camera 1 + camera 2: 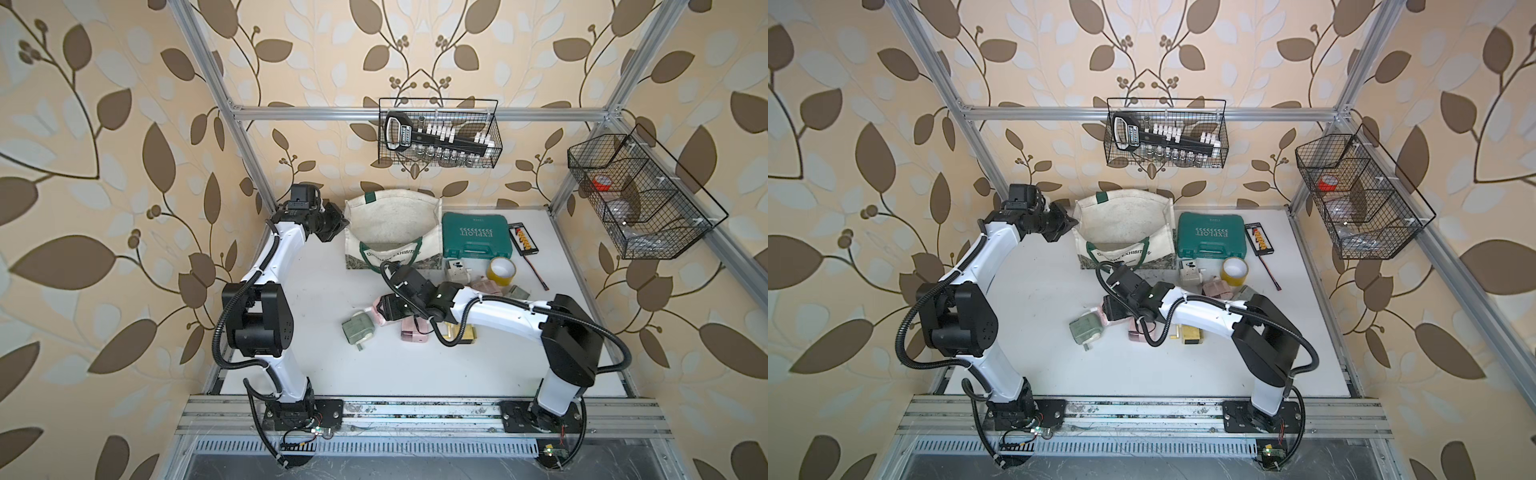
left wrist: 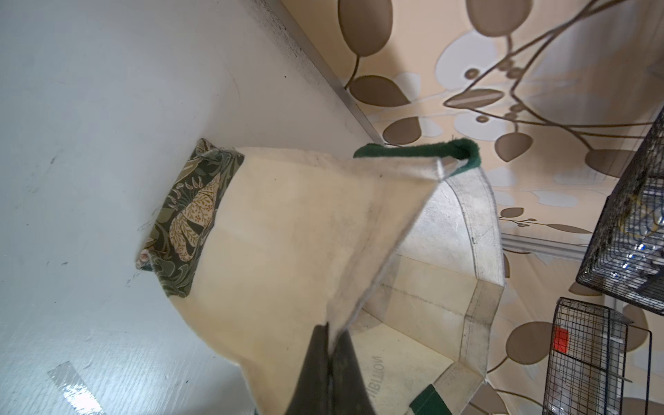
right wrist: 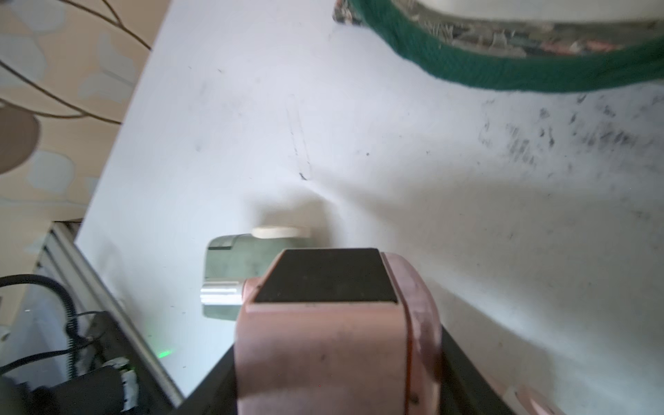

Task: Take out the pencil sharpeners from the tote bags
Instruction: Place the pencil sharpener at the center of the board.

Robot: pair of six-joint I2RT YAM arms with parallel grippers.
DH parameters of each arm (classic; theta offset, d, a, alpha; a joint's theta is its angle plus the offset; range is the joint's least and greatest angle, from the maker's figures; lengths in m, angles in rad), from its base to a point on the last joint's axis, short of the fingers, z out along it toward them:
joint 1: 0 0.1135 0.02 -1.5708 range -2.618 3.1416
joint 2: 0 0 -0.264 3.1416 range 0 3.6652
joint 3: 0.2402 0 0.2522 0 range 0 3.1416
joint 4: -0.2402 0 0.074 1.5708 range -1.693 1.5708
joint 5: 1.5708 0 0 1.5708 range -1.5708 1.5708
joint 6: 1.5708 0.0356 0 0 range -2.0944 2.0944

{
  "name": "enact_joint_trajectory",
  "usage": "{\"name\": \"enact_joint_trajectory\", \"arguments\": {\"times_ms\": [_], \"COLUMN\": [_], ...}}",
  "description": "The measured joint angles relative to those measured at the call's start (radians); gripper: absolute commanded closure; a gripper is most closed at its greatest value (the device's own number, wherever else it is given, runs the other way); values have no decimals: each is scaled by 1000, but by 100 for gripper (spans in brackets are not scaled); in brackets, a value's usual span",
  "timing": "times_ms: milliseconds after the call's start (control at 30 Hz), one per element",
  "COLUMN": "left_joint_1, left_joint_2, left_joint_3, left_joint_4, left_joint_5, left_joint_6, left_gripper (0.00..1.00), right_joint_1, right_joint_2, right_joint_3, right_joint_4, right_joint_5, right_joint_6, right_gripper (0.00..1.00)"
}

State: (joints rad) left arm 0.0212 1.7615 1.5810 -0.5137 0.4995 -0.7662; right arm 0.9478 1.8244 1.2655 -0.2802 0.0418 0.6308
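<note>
One pink sharpener (image 3: 334, 323) is clamped between the jaws of the right gripper (image 1: 390, 311), close above the table (image 1: 316, 270) or resting on it; I cannot tell which. A green sharpener (image 3: 230, 266) lies just beyond the jaw tips. To set the pink one down well, I would lower it onto bare table short of the green one, then spread the jaws and back straight off, clear of any crank. Well away from those jaws, the left gripper (image 2: 328, 345) pinches the rim of the tote bag (image 2: 287, 233), jaws pressed together on the cloth and propping the mouth open.
</note>
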Motion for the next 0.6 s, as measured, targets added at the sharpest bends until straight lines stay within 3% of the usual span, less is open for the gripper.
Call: {"name": "enact_joint_trajectory", "arguments": {"times_ms": [167, 600], "left_joint_1": [0, 0], "left_joint_2": [-6, -10], "left_joint_3": [-29, -42], "left_joint_4": [22, 39], "left_joint_5": [24, 40], "left_joint_6": [0, 0], "left_gripper": [100, 100], "right_joint_1": [-6, 19], "right_joint_2": [122, 264], "right_joint_3": [105, 278], "right_joint_4": [-49, -121], "right_joint_5": [38, 55], "right_joint_6": [0, 0], "right_gripper": [39, 38]}}
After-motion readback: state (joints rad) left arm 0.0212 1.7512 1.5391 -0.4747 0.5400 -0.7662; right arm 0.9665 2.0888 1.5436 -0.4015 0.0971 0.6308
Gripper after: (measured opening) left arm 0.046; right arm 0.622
